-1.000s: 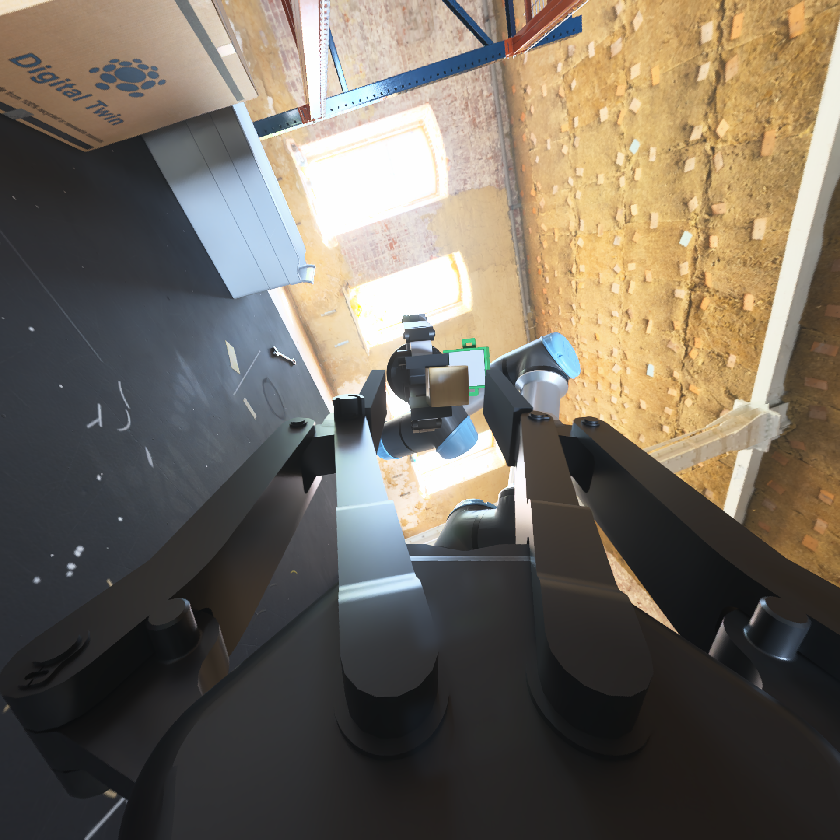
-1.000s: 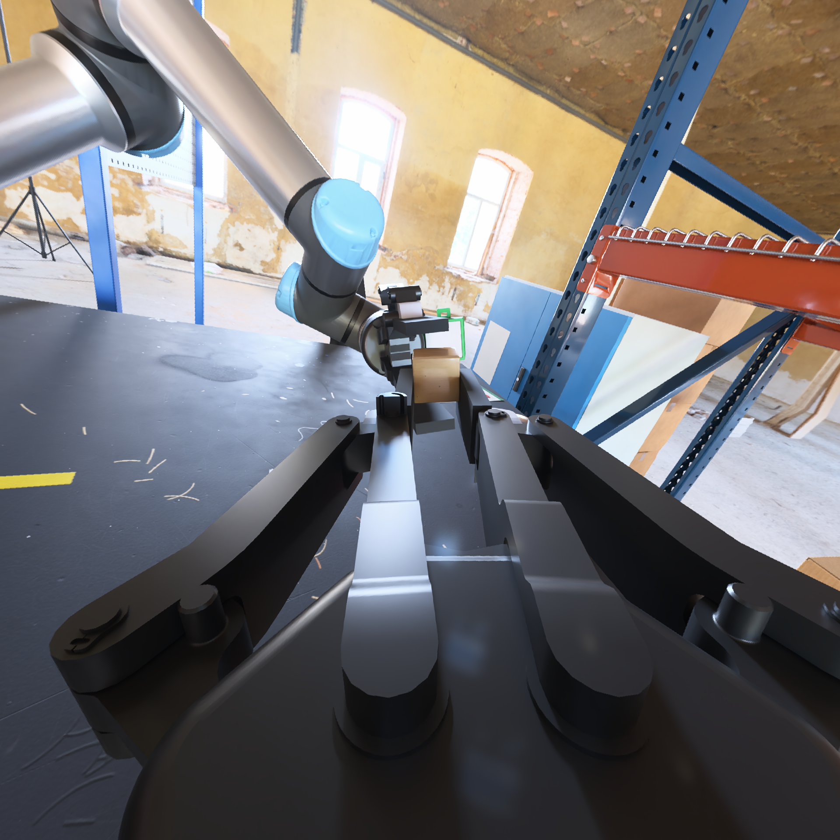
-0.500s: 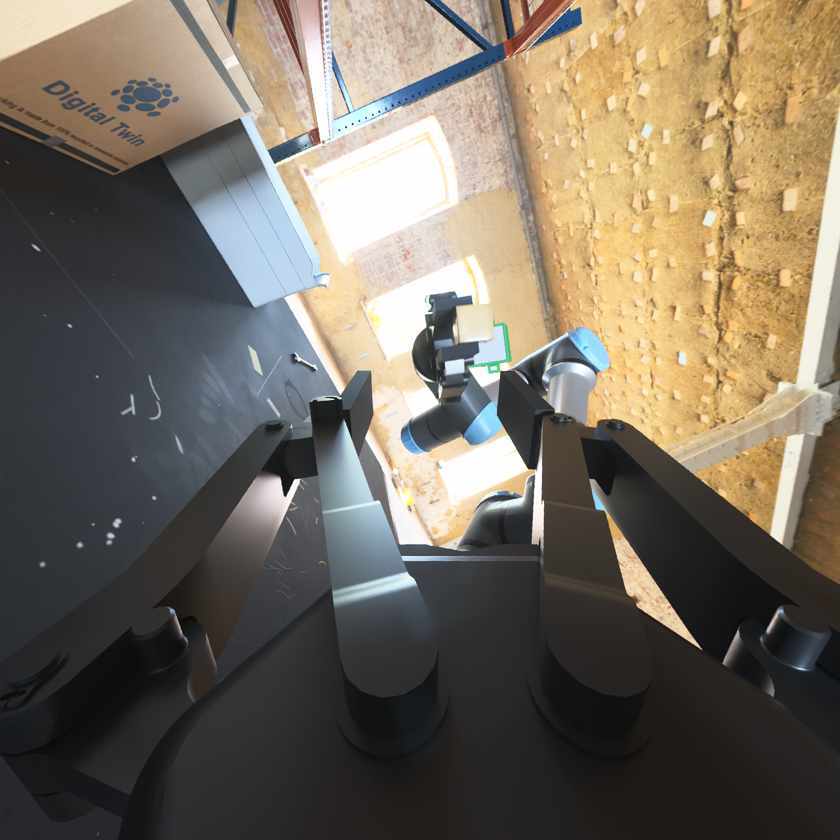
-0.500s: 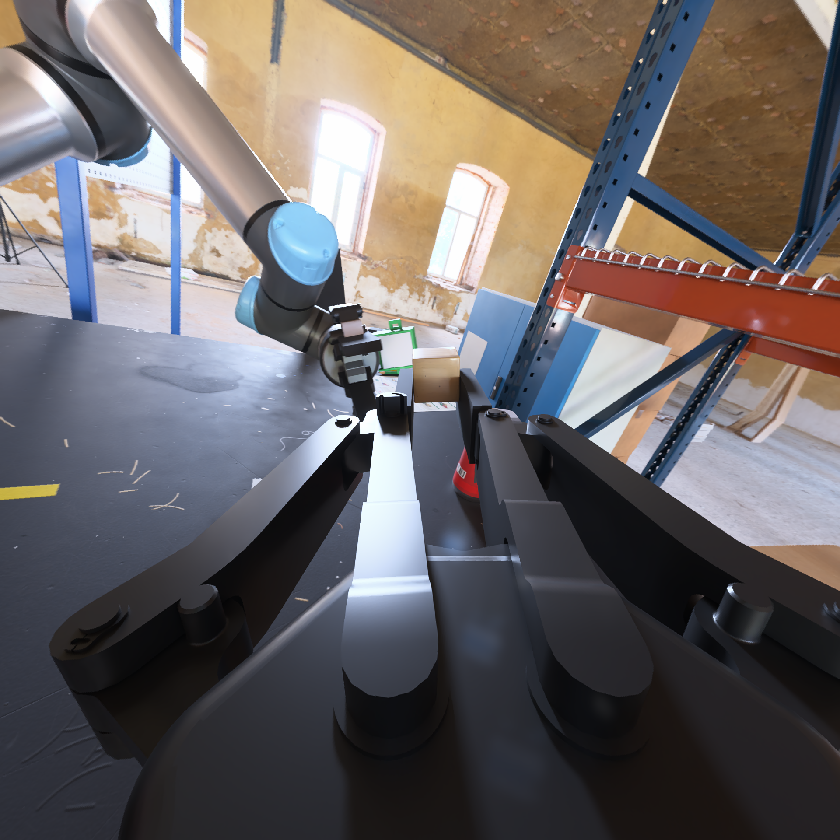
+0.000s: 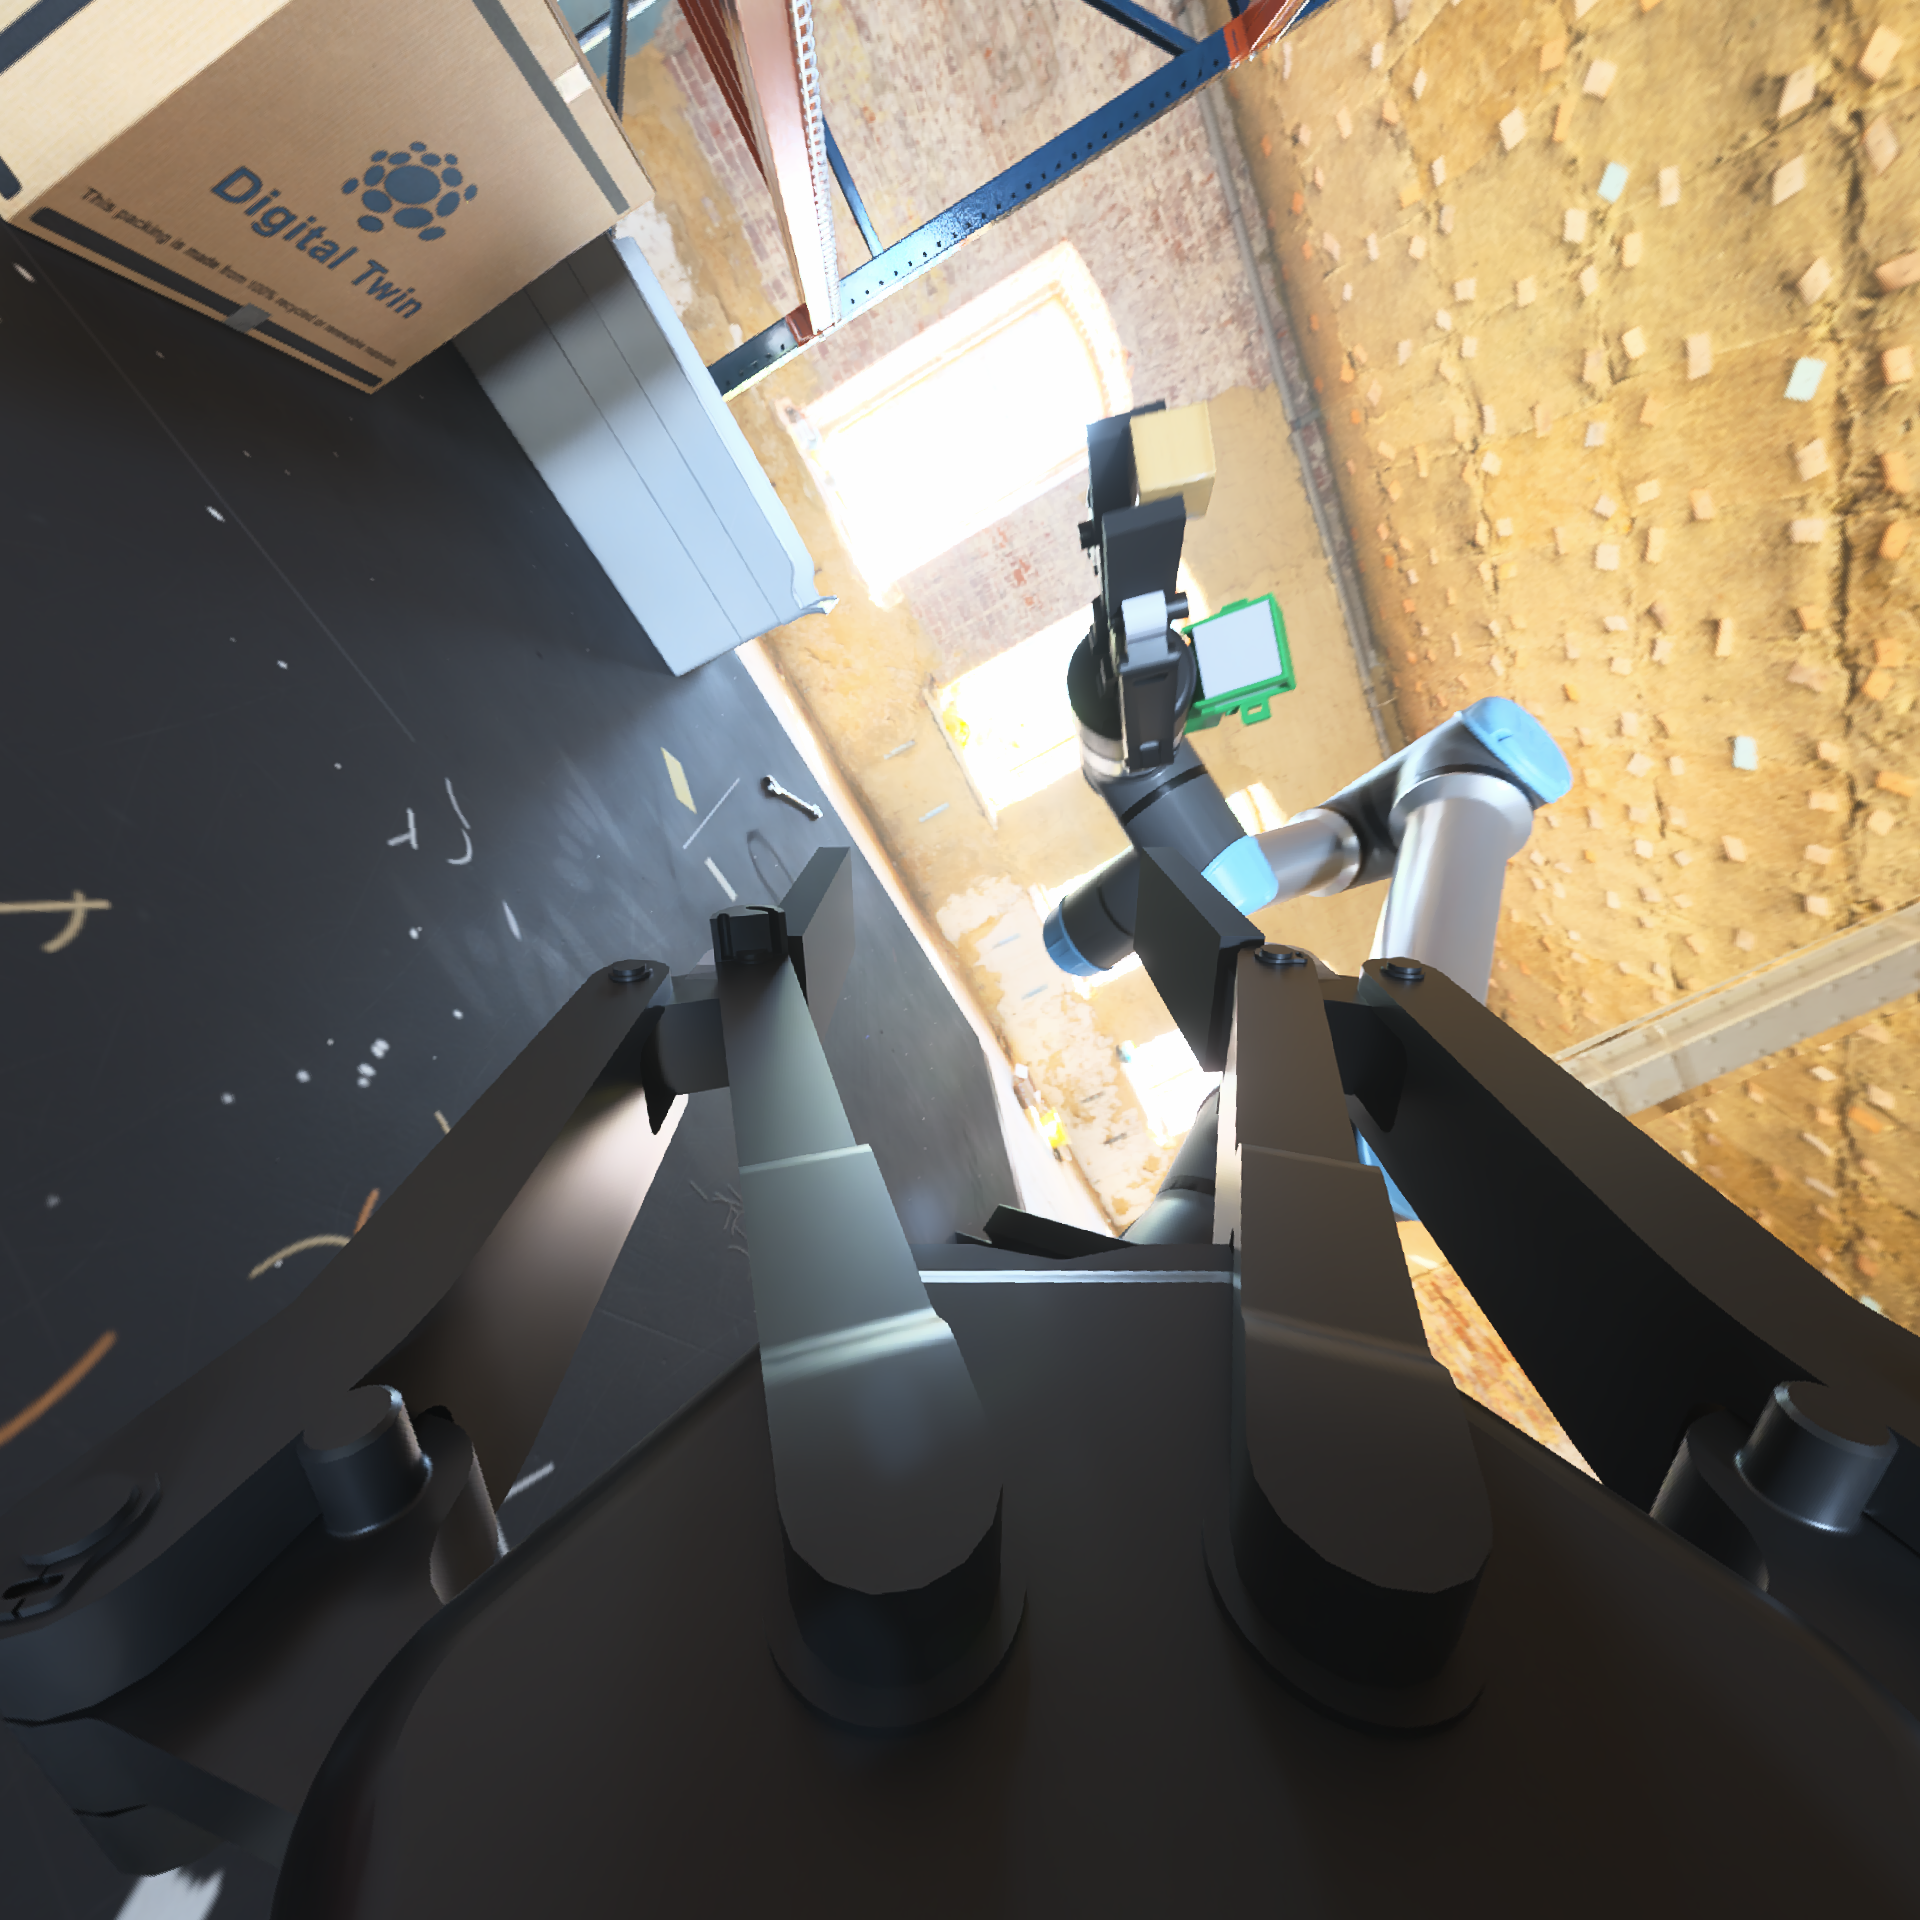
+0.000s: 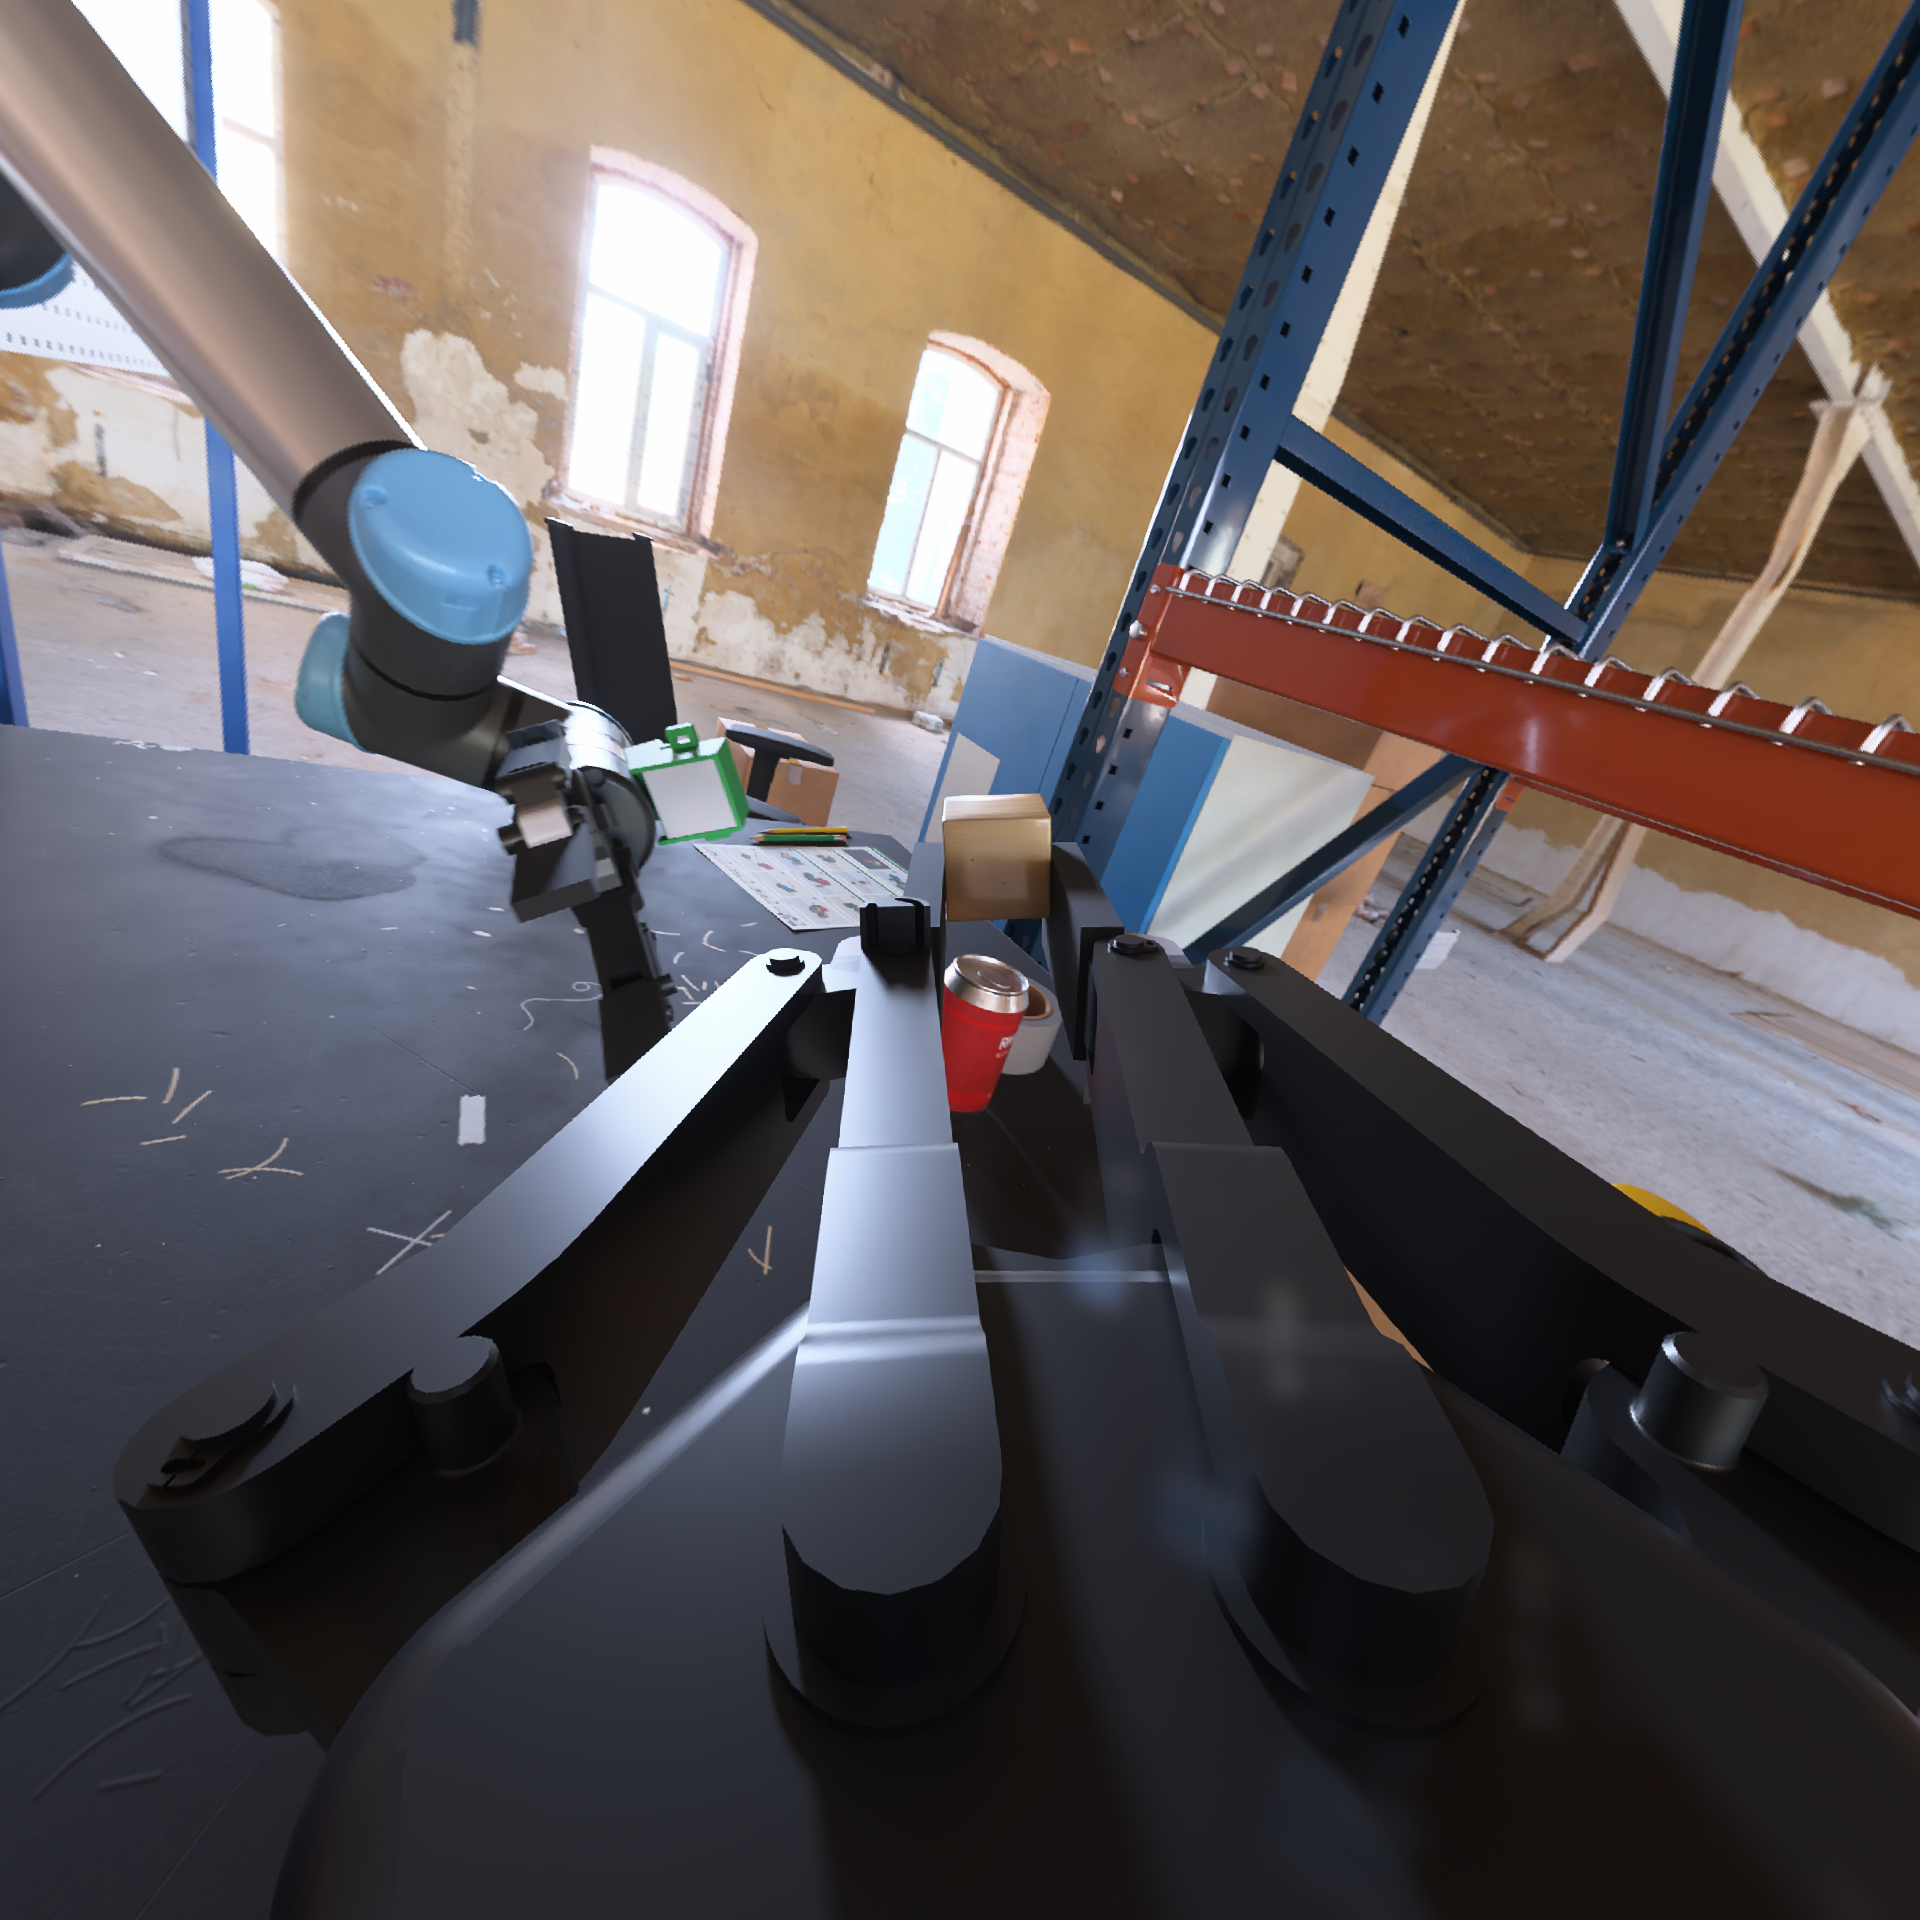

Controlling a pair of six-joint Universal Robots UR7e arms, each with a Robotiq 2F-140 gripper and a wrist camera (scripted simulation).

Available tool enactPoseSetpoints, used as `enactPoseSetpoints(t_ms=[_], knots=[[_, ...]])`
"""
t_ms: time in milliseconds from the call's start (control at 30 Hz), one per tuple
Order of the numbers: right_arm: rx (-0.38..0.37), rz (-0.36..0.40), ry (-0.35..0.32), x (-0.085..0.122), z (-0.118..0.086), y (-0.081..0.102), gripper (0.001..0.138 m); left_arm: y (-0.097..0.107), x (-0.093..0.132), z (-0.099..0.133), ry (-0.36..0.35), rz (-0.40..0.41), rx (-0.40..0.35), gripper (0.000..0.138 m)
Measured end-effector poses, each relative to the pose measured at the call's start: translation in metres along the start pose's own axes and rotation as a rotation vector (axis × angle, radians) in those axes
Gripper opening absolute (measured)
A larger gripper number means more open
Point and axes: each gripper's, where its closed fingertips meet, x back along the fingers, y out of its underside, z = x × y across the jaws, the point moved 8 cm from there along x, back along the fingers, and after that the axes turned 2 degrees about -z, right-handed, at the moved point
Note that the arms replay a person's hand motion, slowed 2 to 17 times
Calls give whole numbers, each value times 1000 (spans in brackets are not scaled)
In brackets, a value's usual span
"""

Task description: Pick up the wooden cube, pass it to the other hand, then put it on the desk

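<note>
**Now the cube rides in the right jaws, above the worktop**

Broadly, the dark worktop point(image 6: 260, 1039) fills the left of the right wrist view, scuffed and marked with pale scratches, with blue and red racking point(image 6: 1455, 675) rising beyond its far edge. A cardboard box point(image 5: 312, 156) and a grey case point(image 5: 644, 468) sit on it in the left wrist view. Smaller things lie near the far edge: a printed sheet point(image 6: 810, 878), a red can point(image 6: 977, 1034) touching a roll of tape point(image 6: 1039, 1034), and a small spanner point(image 5: 792, 798).

The right gripper point(image 6: 995, 914) has its jaws closed narrow on the wooden cube point(image 6: 994, 854), which stands above the fingertips, clear of the worktop. The left gripper point(image 5: 997, 904) holds its jaws wide apart with nothing between them, well away from the cube.

The cube looks light, rigid and flat-faced, so a firm pinch on two opposite faces should hold it without crushing. Smooth wood may slip if gripped near an edge. The jaws seem to grip its lower part only, so I judge a gentle, level descent the safest way to set it down.
</note>
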Motion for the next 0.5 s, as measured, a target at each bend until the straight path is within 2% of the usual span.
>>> enactPoseSetpoints(t_ms=[267, 500], knots=[[-21, -91, 52, 23, 27, -8, 25, 28, 4, -2, -87, -15, -62, 71], [-38, -228, 135, 46, 50, -6, 25, 50, 8, -7, -182, -14, -120, 70]])
